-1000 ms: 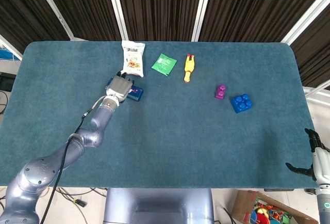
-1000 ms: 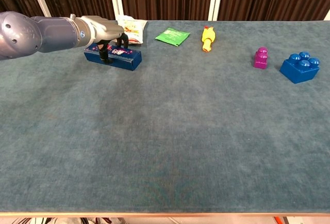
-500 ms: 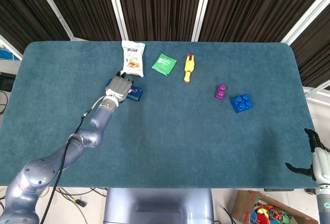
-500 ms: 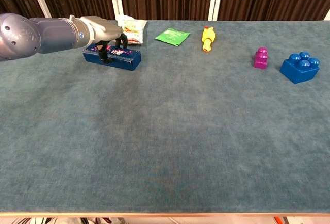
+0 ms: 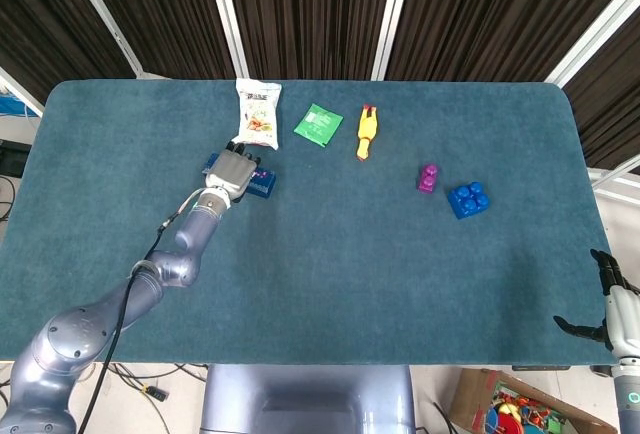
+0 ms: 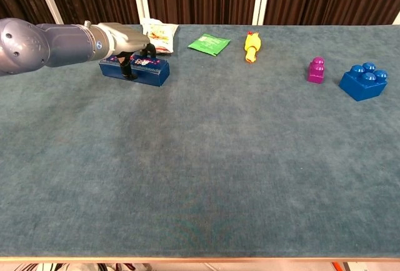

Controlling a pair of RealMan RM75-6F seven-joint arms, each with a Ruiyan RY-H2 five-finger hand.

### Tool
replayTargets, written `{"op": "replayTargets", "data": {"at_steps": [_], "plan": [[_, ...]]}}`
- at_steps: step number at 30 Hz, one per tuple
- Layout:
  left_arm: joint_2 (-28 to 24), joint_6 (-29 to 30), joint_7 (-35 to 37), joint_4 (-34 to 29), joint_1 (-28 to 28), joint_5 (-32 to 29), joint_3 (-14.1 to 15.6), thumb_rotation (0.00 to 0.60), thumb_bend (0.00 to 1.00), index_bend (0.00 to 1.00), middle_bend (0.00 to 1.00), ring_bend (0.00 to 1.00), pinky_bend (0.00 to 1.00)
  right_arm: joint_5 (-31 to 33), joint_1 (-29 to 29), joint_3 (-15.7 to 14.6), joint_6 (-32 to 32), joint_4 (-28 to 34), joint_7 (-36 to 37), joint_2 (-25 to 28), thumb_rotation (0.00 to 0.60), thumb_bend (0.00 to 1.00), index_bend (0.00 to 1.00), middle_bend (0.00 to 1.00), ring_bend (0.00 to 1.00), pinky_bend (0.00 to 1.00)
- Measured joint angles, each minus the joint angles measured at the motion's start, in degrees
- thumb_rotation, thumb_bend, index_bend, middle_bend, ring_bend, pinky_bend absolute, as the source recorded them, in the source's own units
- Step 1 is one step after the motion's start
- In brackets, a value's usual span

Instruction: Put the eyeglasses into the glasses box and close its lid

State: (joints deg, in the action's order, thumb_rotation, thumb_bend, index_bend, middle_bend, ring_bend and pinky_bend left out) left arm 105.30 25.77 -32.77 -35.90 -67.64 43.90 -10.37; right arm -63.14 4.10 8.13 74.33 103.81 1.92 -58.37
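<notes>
The glasses box is a dark blue patterned case lying flat at the far left of the table, its lid down; part of the box shows beside my hand in the head view. My left hand sits over the box's top, a thumb down its front face and fingers curled over the back, gripping it. From above, the left hand covers most of the box. No eyeglasses show in either view. My right hand hangs off the table's near right corner, fingers spread, holding nothing.
Along the far edge lie a white snack bag, a green packet and a yellow rubber toy. A purple brick and a blue brick stand at the right. The table is teal felt.
My left hand and the glasses box have hardly moved. The right hand has not moved.
</notes>
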Motion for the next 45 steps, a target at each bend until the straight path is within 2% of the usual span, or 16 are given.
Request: {"op": "replayTargets", "data": {"at_steps": [7, 12, 15, 24, 29, 31, 35, 45], "plan": [[-2.54, 0.76, 0.13, -4.03, 0.63, -1.0, -0.14, 0.6, 0.27, 0.09, 0.08, 0.01, 0.09, -0.18, -0.02, -0.04, 0.09, 0.06, 0.05, 0.04, 0.6, 0.2, 0.0, 0.08, 0.19, 0.26], [-5.73, 5.78, 0.4, -9.84, 2.43, -0.85, -0.26, 0.6, 0.26, 0.08, 0.09, 0.01, 0.09, -0.25, -0.11, 0.02, 0.31, 0.0, 0.24, 0.01, 0.6, 0.2, 0.0, 0.08, 0.19, 0.26], [-9.63, 12.2, 0.25, -17.33, 5.44, -0.12, 0.23, 0.6, 0.26, 0.08, 0.08, 0.01, 0.09, -0.43, -0.24, 0.22, 1.02, -0.2, 0.39, -0.14, 0.6, 0.2, 0.0, 0.08, 0.19, 0.26], [-26.93, 30.91, -2.26, -49.82, 16.79, 0.98, 3.62, 0.6, 0.26, 0.08, 0.07, 0.01, 0.08, -3.22, -0.28, 0.18, 3.02, -1.31, -0.38, -1.29, 0.6, 0.2, 0.0, 0.1, 0.19, 0.26], [-35.91, 43.76, -3.25, -63.0, 25.35, 5.78, 7.96, 0.6, 0.26, 0.08, 0.07, 0.01, 0.08, -9.48, -0.57, -0.08, 6.51, -3.56, 1.0, -2.67, 0.6, 0.18, 0.0, 0.1, 0.19, 0.26], [-38.88, 47.32, -2.89, -66.2, 28.77, 9.15, 9.64, 0.6, 0.26, 0.08, 0.07, 0.01, 0.08, -12.43, -0.77, -0.27, 8.56, -5.46, 1.66, -3.58, 0.6, 0.17, 0.0, 0.09, 0.19, 0.26], [-42.46, 50.42, 0.6, -70.4, 33.55, 13.51, 11.85, 0.6, 0.26, 0.08, 0.07, 0.01, 0.08, -15.25, -1.11, -0.63, 10.78, -8.1, 2.43, -5.02, 0.6, 0.17, 0.0, 0.09, 0.19, 0.26], [-47.26, 59.63, 9.64, -73.15, 42.31, 23.4, 13.83, 0.6, 0.26, 0.08, 0.07, 0.01, 0.07, -18.25, -0.95, -0.82, 12.34, -10.21, 2.66, -6.09, 0.6, 0.16, 0.0, 0.09, 0.19, 0.26]]}}
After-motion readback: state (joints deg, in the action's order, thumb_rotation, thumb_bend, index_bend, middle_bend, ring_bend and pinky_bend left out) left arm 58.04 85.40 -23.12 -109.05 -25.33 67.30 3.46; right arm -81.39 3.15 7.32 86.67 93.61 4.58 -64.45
